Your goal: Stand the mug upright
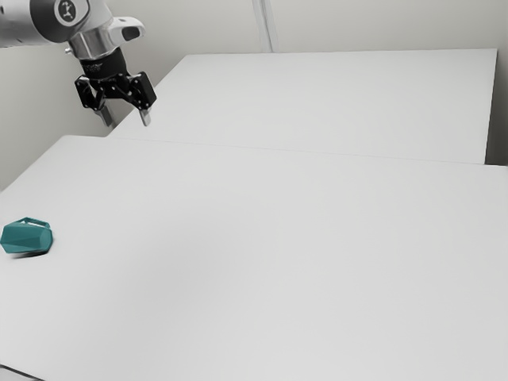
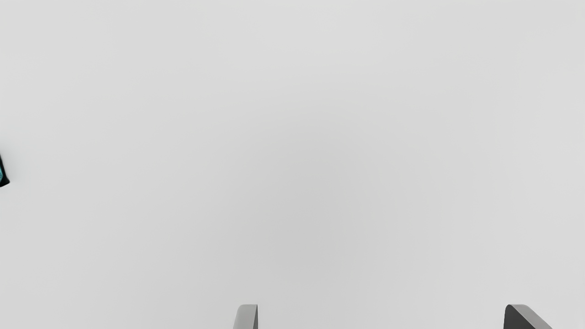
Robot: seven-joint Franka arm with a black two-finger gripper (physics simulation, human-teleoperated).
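High above the table, the black gripper (image 1: 127,119) hangs near the exterior view's upper left, its two fingers wide apart with nothing between them. The teal mug (image 1: 27,237) lies on its side by the exterior view's left edge, its handle on the upper side. Clear distance separates it from the gripper. In the wrist view, the open gripper (image 2: 381,315) has both fingertips over bare white surface, and a sliver of the teal mug (image 2: 1,173) with a dark edge shows at the border.
The white table (image 1: 262,262) spans most of the exterior view. Behind it is another white surface (image 1: 333,103), with pale walls around. A thin dark line, perhaps a cable (image 1: 20,373), crosses the near left corner.
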